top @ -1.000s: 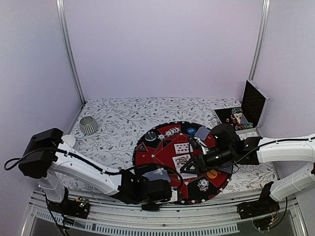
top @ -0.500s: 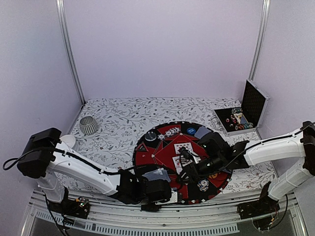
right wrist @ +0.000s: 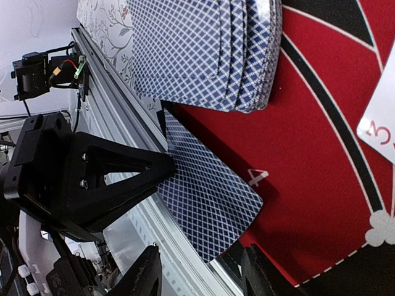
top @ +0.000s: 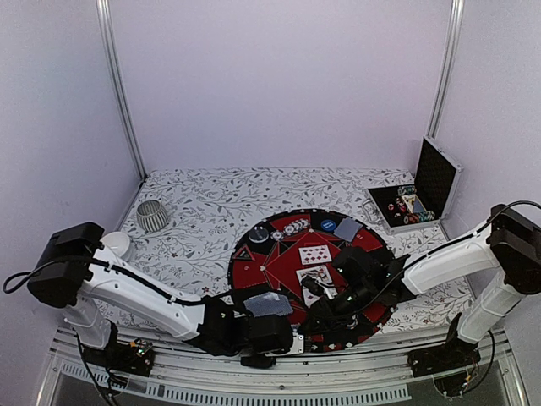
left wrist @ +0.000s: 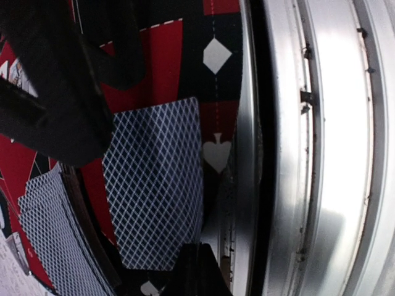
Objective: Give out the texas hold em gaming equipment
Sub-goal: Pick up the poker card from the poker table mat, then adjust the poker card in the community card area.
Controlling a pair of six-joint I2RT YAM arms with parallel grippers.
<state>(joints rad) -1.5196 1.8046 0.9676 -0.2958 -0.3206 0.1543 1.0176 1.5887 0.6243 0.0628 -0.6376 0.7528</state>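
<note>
Handing card [left wrist: 154, 185] over: my left fingers [left wrist: 62, 117] pinch it above mat [right wrist: 321, 154] near edge, beside deck [right wrist: 203, 49]; my right fingers [right wrist: 143, 274] spread, flanking its free corner. Next, I judge: close right, then release left.

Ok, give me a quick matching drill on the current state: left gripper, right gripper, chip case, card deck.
Column one:
1 left gripper
2 right gripper
3 chip case
4 card deck

Column two:
a lid up, at far right
b jaws open
c face down, slightly fanned
d shut on a single card

Pairs: 1-d, 2-b, 3-a, 4-c
</note>
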